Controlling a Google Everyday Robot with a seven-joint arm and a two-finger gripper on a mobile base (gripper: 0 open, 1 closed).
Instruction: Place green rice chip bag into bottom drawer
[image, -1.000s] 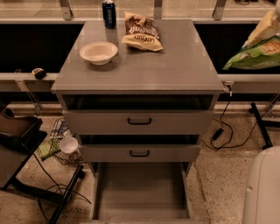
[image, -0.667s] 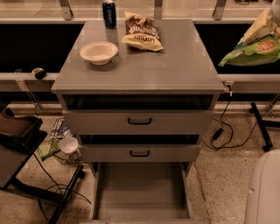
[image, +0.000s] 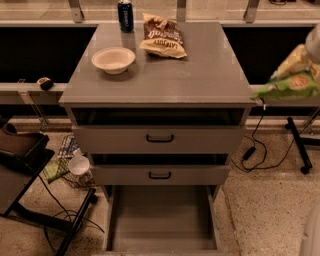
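Observation:
The green rice chip bag hangs in the air at the right edge of the camera view, level with the cabinet top and just right of its front corner. My gripper shows only as a pale shape at the right edge, above the bag, and holds it by its upper end. The bottom drawer is pulled fully out at the foot of the grey cabinet, a flat grey tray with nothing in it. It lies below and to the left of the bag.
On the cabinet top lie a brown-and-yellow chip bag, a white bowl and a blue can. The two upper drawers stand slightly ajar. Cables and a black stand leg are on the right, a cup and dark frames on the left.
The green bag has come lower and lies flatter, still at the right edge. The cabinet and the things on it have not moved.

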